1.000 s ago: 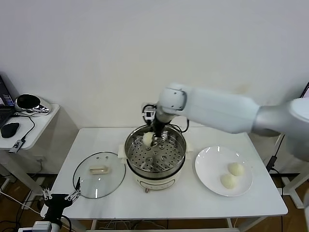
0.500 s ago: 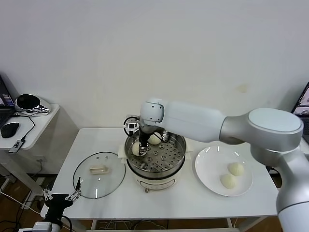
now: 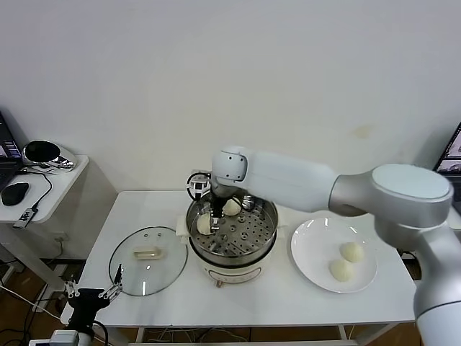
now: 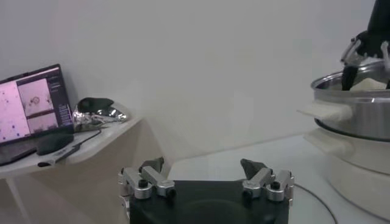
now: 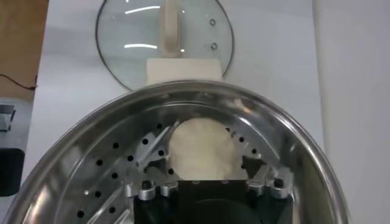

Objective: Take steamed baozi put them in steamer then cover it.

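Note:
The steamer [image 3: 232, 249] stands mid-table with two steamed baozi on its perforated tray. One baozi [image 3: 204, 225] lies at the tray's left side and the other [image 3: 232, 207] at the back. My right gripper [image 3: 215, 220] reaches down into the pot and is open. In the right wrist view that left baozi [image 5: 201, 146] rests on the tray between the spread fingers of the right gripper [image 5: 204, 159]. Two more baozi [image 3: 352, 251] [image 3: 340, 270] lie on the white plate [image 3: 308, 249]. The glass cover [image 3: 148, 261] lies flat left of the steamer. My left gripper [image 4: 202, 165] waits open and empty, raised at the table's front left corner.
A side table [image 3: 50, 189] with a mouse and a laptop [image 4: 30, 100] stands to the left. The cover's cream handle [image 5: 172, 27] faces up. The steamer's side handle [image 4: 326, 111] juts toward my left gripper.
My right gripper swung to the left side of the pot, went down to the tray with a baozi and opened round it. The left arm has not moved.

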You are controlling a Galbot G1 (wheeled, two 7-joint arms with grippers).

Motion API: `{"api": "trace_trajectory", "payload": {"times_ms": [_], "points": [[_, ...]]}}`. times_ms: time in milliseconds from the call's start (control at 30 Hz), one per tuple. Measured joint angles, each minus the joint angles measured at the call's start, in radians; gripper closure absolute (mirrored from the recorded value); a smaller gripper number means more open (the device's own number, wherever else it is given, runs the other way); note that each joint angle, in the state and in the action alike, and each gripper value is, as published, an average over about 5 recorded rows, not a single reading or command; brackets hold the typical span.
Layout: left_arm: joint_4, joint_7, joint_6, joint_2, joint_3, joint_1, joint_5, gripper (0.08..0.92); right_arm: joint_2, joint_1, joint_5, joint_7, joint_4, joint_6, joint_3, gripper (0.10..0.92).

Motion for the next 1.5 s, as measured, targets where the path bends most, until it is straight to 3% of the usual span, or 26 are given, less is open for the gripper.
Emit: {"api": "trace_trajectory", "payload": {"times_ms": [467,800,1100,1500], "points": [[-0.005,0.002,0.005,0.008,0.018,-0.001,0.01,0.177,-0.476,0.132,-0.175,-0.186,0.323,0.197,-0.031,0.203],[-0.002,0.001,0.004,-0.001,0.022,0.005,0.025,0.177,-0.764,-0.003,-0.372,-0.221,0.422,0.32,0.042,0.203],[-0.01,0.0,0.004,-0.011,0.008,0.022,0.031,0.177,-0.844,-0.247,-0.53,-0.207,0.402,0.385,0.199,0.203],[-0.004,0.0,0.003,-0.016,-0.003,0.032,0.034,0.177,-0.81,-0.514,-0.654,-0.197,0.278,0.427,0.376,0.203]]}}
